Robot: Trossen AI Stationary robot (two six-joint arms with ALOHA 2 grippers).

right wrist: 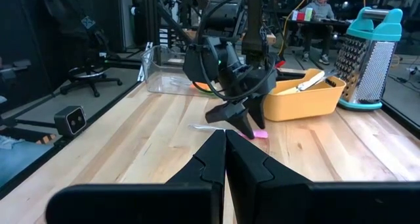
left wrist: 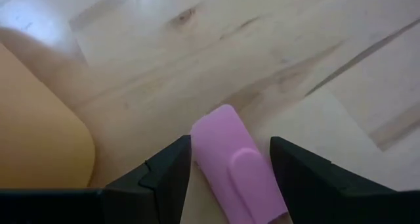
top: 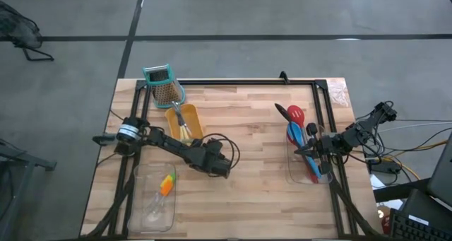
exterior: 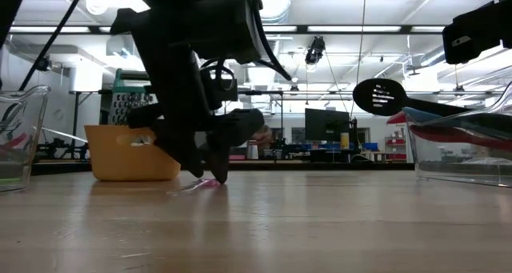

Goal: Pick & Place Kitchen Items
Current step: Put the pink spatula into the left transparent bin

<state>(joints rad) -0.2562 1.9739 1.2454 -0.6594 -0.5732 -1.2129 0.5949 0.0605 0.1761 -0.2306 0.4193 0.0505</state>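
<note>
On the table's left, at about seven o'clock, we see a clear tray holding an orange-and-green-tipped tool and a clear-handled one. Toward eleven o'clock stands the grater, and just below it the yellow tray carries a few pale utensils. Near the centre our left gripper is down at the wood, fingers spread on either side of a pink tool lying flat — not pinching it. At three o'clock a second clear tray holds the red spoon, blue spoon and black slotted spoon. Our right gripper hovers over that tray, fingers pressed together, empty.
</note>
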